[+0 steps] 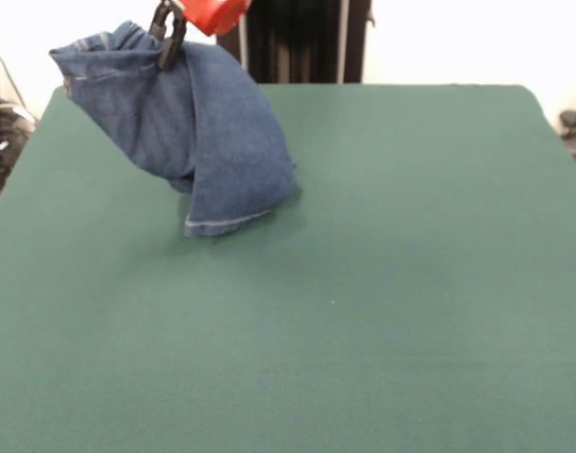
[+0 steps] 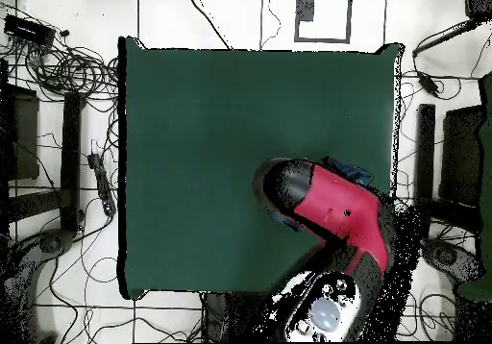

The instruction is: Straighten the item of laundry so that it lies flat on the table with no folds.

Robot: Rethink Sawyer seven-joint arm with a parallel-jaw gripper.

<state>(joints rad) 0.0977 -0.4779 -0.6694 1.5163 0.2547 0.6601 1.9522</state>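
The blue denim jeans [image 1: 203,132] hang bunched from my gripper [image 1: 167,38] at the far left of the dark green table [image 1: 364,283]. The gripper is shut on the cloth near its top. The hemmed leg end with pale stitching droops down and touches or nearly touches the table. In the overhead view the red and black arm [image 2: 332,210] covers most of the jeans; only a small blue patch [image 2: 348,172] shows near the table's right edge. The gripper itself is hidden there under the arm.
The robot's pedestal [image 1: 302,42] stands behind the table's far edge. Cables and stands [image 2: 67,119] lie on the floor around the table. The table's right edge [image 2: 396,119] is close to the jeans in the overhead view.
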